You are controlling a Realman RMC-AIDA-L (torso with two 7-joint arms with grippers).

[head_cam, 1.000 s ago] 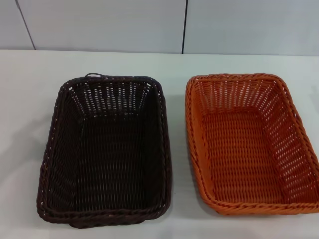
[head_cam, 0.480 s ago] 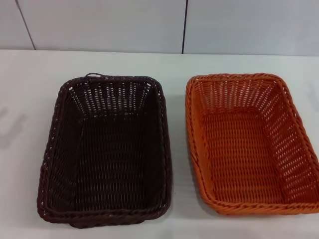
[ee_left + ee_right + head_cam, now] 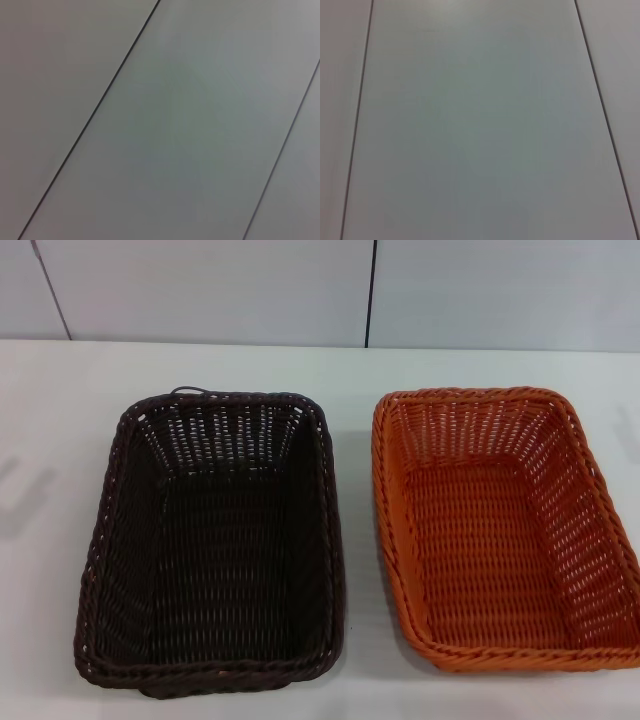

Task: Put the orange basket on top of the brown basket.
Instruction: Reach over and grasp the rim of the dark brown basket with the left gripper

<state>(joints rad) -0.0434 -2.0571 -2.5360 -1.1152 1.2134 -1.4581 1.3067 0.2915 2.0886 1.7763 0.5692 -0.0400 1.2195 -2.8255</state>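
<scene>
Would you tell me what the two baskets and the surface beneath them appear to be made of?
The orange basket and brown basket look like woven wicker-style strands, possibly plastic given the even colour and slight sheen, with braided rims. The table looks smooth, matte white, maybe laminate.

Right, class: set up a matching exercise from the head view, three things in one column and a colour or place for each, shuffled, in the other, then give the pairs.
Things:
1. brown basket
2. orange basket
3. table

Descriptions:
A. white surface under both baskets
B. on the robot's right side
C. on the robot's left side

Pairs: 1-C, 2-B, 3-A
</scene>
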